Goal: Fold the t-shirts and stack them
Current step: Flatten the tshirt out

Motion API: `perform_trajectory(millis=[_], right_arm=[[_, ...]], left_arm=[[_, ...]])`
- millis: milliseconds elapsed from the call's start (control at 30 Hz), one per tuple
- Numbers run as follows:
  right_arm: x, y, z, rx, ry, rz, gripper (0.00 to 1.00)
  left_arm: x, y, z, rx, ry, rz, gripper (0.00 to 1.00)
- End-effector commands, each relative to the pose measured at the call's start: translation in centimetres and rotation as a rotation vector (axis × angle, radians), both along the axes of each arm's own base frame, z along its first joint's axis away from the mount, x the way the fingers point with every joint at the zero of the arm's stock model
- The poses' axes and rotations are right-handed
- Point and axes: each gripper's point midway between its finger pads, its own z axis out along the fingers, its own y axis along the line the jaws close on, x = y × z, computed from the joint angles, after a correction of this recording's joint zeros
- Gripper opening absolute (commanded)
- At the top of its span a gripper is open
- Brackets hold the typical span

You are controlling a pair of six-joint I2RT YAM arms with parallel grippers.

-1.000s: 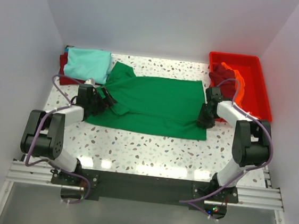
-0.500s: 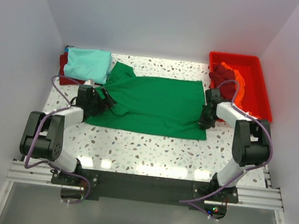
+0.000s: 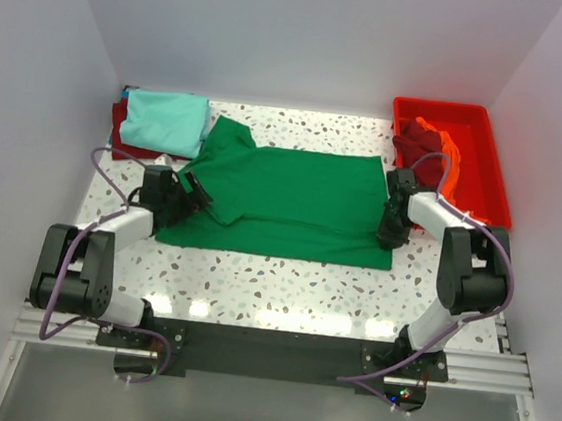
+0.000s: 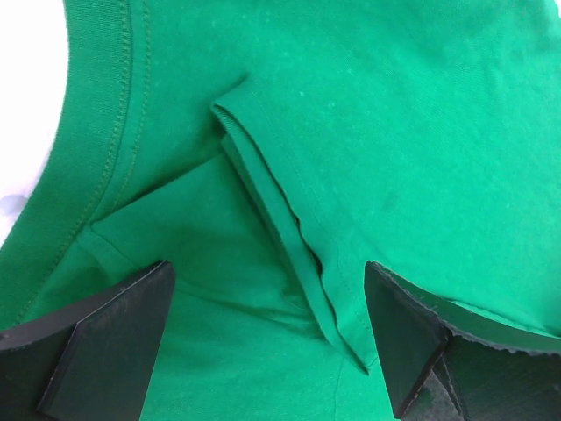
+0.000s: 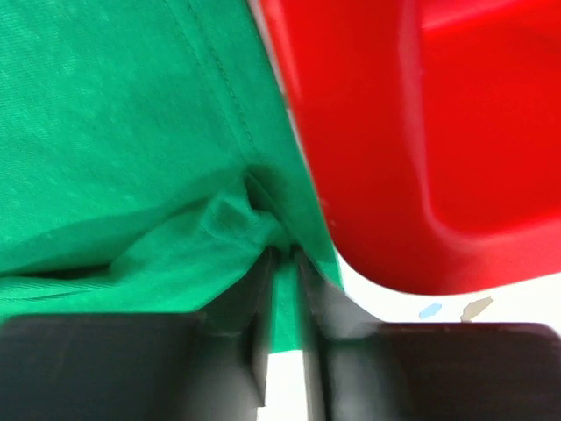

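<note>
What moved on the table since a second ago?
The right gripper pinched the green t-shirt at its edge beside the red tray and tugged it toward the near side, so the near hem slid that way. The left gripper stayed open over the sleeve. The teal t-shirt and tray stayed put.

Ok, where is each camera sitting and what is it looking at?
Top camera: high above and behind the robot, looking down at the table; left arm and right arm show.
Left wrist camera: on the left arm, looking closely at the green t-shirt's sleeve; its open left gripper shows below.
Right wrist camera: on the right arm, looking at the shirt's edge beside the red tray; the right gripper pinches the cloth.
Shared: all see the green t-shirt; top and right wrist see the tray.
</note>
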Motion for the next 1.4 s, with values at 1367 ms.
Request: perform_trajectory(millis=[1367], right_arm=[[-7.7, 4.1, 0.0, 0.179, 0.145, -0.005, 0.36]], left_arm=[[-9.8, 2.0, -3.0, -0.033, 0.234, 0.236, 0.95]])
